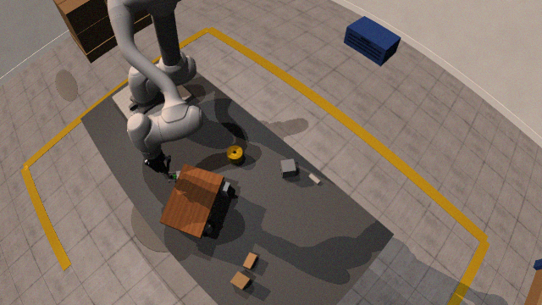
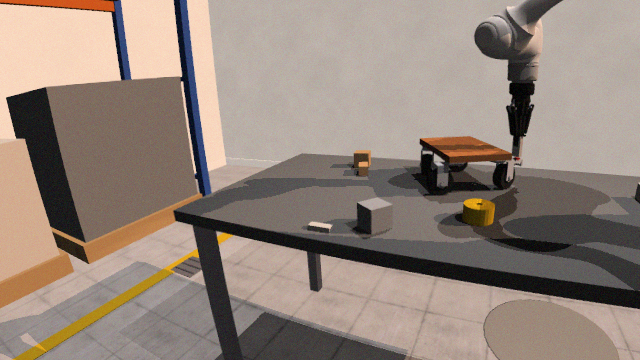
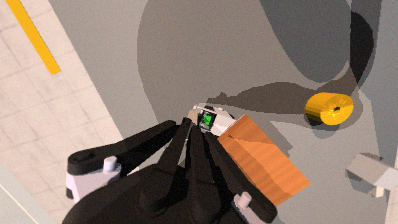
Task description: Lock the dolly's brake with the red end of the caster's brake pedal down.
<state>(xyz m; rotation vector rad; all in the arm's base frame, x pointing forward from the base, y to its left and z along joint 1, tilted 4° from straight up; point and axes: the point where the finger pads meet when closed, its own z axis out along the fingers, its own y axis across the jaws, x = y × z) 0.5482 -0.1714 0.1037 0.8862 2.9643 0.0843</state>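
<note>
The dolly (image 1: 192, 199) has a brown wooden deck on black casters and stands on the dark table; it also shows in the exterior view (image 2: 462, 149) and the wrist view (image 3: 260, 160). The brake pedal (image 3: 207, 120) sticks out at the dolly's corner, its green end showing in the wrist view and in the top view (image 1: 173, 174). A red spot (image 2: 518, 160) shows at the caster in the exterior view. My gripper (image 3: 191, 117) is shut and empty, fingertips pointing down right at the pedal; it also shows in the top view (image 1: 165, 169) and in the exterior view (image 2: 517, 147).
A yellow cylinder (image 1: 235, 154) lies beside the dolly. A grey cube (image 1: 289, 167) and a small pale block (image 1: 314, 179) lie further right. Two brown boxes (image 1: 246, 270) sit near the table's front end. The table edge runs close to my gripper's left in the wrist view.
</note>
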